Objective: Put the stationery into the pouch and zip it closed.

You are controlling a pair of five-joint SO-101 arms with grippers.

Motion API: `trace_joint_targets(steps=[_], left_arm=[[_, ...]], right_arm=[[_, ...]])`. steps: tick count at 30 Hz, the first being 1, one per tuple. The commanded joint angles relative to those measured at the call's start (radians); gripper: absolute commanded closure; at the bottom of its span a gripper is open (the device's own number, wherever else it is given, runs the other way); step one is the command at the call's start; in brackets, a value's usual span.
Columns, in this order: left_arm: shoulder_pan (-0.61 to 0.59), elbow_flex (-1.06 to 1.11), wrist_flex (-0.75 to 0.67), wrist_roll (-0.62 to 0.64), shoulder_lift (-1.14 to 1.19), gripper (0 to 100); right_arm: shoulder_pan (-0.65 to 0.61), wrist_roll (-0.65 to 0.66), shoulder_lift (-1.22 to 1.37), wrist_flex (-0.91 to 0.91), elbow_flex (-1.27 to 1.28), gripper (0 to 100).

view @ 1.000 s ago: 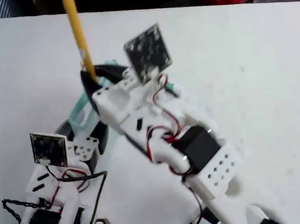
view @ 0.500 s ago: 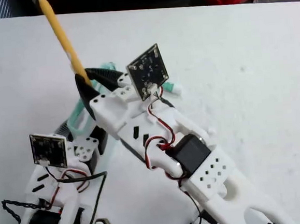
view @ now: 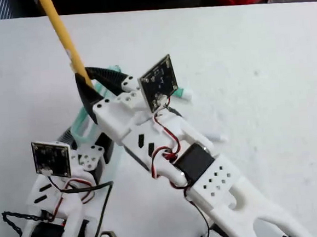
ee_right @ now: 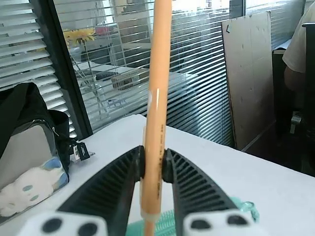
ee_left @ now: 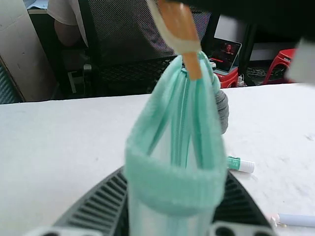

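The mint-green pouch (ee_left: 172, 147) stands with its mouth open, its near edge pinched fast in the left gripper (ee_left: 174, 179). What lies inside it cannot be made out. One yellow pencil (ee_right: 156, 93) is clamped tight in the right gripper (ee_right: 153, 156) above the pouch, its lower end right at the pouch's mouth. Whether it is in or just over, I cannot tell. Two pens lie on the white table (view: 263, 55) beyond the pouch: a green-capped pen (ee_left: 240, 164) just beside it, a white pen (ee_left: 295, 219) farther out. In the high view the right arm reaches across and covers much of the pouch.
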Motion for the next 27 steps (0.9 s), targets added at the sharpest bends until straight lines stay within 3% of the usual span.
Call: trace_joint_targets(steps=[1, 12, 27], left_arm=[[-0.007, -0.006, -0.017, 0.009, 0.002, 81], [-0.008, 0.011, -0.051, 0.008, 0.002, 81], [-0.008, 0.041, -0.081, 0.008, 0.002, 81]], right_arm=[[0.015, 0.044, -0.002, -0.088, 0.041, 98.1], [0.007, 0.057, -0.062, -0.091, 0.167, 98.1], [0.007, 0.064, -0.243, 0.234, 0.164, 98.1]])
